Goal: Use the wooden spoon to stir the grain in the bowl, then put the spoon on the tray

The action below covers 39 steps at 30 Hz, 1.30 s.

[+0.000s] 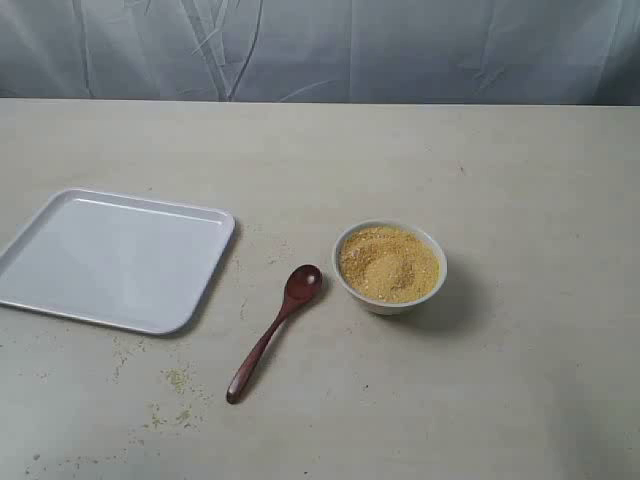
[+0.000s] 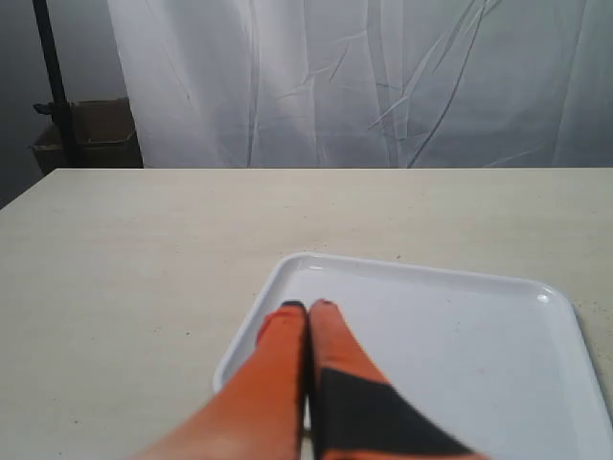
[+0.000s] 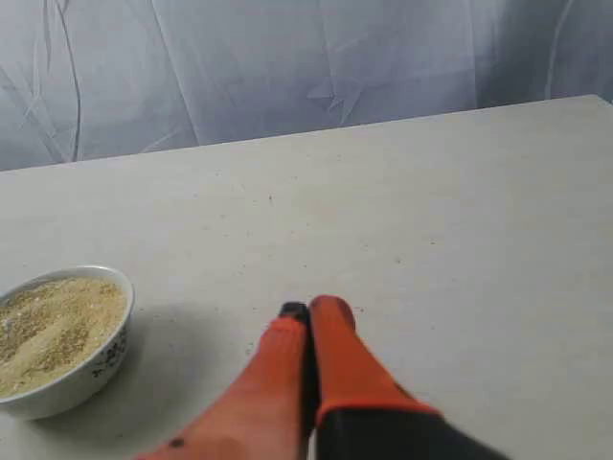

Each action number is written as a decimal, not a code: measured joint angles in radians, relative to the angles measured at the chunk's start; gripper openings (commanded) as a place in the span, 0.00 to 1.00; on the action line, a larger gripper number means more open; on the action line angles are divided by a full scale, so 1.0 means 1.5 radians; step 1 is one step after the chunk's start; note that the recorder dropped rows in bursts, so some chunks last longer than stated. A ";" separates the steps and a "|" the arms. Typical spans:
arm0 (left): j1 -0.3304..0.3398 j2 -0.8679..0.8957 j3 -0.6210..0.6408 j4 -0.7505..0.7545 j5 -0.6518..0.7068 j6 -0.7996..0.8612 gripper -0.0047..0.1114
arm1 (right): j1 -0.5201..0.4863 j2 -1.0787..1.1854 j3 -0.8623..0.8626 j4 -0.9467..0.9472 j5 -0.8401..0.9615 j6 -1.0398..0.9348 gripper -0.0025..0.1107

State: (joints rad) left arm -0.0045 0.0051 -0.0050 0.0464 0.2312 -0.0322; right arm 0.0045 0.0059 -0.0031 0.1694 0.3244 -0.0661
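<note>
1. Exterior view: no arm in sight. The tray (image 1: 60,290) lies flat on the left of the table (image 1: 520,180), nothing on it.
2. The bowl (image 1: 356,288) stands right of centre, well apart from the tray, with the grain (image 1: 390,265) heaped nearly to its rim.
3. The wooden spoon (image 1: 275,330) lies on the table between tray and bowl. Its scoop end sits just beside the bowl and its handle slants toward the front edge; it touches neither.
4. A few spilled granules (image 1: 176,378) dot the table left of the handle tip.
5. Left wrist view: left gripper (image 2: 307,307) has its orange fingers pressed together, pinching nothing, tips over the rim of the tray (image 2: 460,335).
6. Right wrist view: right gripper (image 3: 308,309) is likewise closed tight and empty, above bare table. The bowl (image 3: 96,369) and grain (image 3: 53,326) are off to one side, apart from it.
7. A pale curtain (image 1: 400,50) hangs behind the table.
</note>
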 measured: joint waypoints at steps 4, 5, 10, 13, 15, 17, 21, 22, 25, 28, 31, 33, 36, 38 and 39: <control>0.000 0.000 0.000 0.000 0.000 0.000 0.04 | 0.000 0.000 0.001 0.000 -0.023 0.000 0.02; 0.000 0.000 0.000 0.000 0.000 0.000 0.04 | 0.000 0.000 0.001 0.000 -0.039 0.000 0.02; 0.000 0.000 0.000 0.000 0.000 0.000 0.04 | 0.000 0.000 0.001 -0.007 -0.207 -0.011 0.02; 0.000 0.000 0.000 0.000 0.000 0.000 0.04 | 0.000 0.000 0.001 -0.036 -0.338 -0.076 0.02; 0.000 0.000 0.000 0.000 0.000 0.000 0.04 | 0.000 -0.001 0.001 -0.050 -0.425 -0.123 0.02; 0.000 0.000 0.000 0.000 0.000 0.000 0.04 | 0.000 -0.001 0.001 -0.056 -0.487 -0.145 0.02; 0.000 0.000 0.000 0.000 0.000 0.000 0.04 | 0.000 -0.001 0.001 -0.059 -0.608 -0.156 0.02; 0.000 0.000 0.000 0.000 0.000 0.000 0.04 | 0.000 -0.001 0.001 -0.059 -0.628 -0.155 0.02; 0.000 0.000 0.000 0.000 0.000 0.000 0.04 | 0.000 -0.001 0.001 -0.059 -0.674 -0.154 0.02; 0.000 0.000 0.000 0.000 0.000 0.000 0.04 | 0.000 -0.001 0.001 -0.059 -0.691 -0.154 0.02; 0.000 0.000 0.000 0.000 0.000 0.000 0.04 | 0.000 -0.001 0.001 -0.030 -0.633 -0.154 0.02; 0.000 0.000 0.000 0.000 0.000 0.000 0.04 | 0.000 -0.001 0.001 0.001 -0.546 -0.154 0.02; 0.000 0.000 0.000 0.000 0.000 0.000 0.04 | 0.000 0.019 -0.001 0.027 -0.383 -0.152 0.02; 0.000 0.000 0.000 0.000 0.000 0.000 0.04 | 0.000 0.057 -0.021 0.061 -0.272 -0.138 0.01; 0.000 0.000 0.000 0.000 0.000 0.000 0.04 | 0.000 0.077 -0.038 0.078 -0.231 -0.134 0.01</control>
State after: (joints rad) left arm -0.0045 0.0051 -0.0050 0.0464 0.2312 -0.0322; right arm 0.0045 0.1214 -0.0606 0.2868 -0.0213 -0.2667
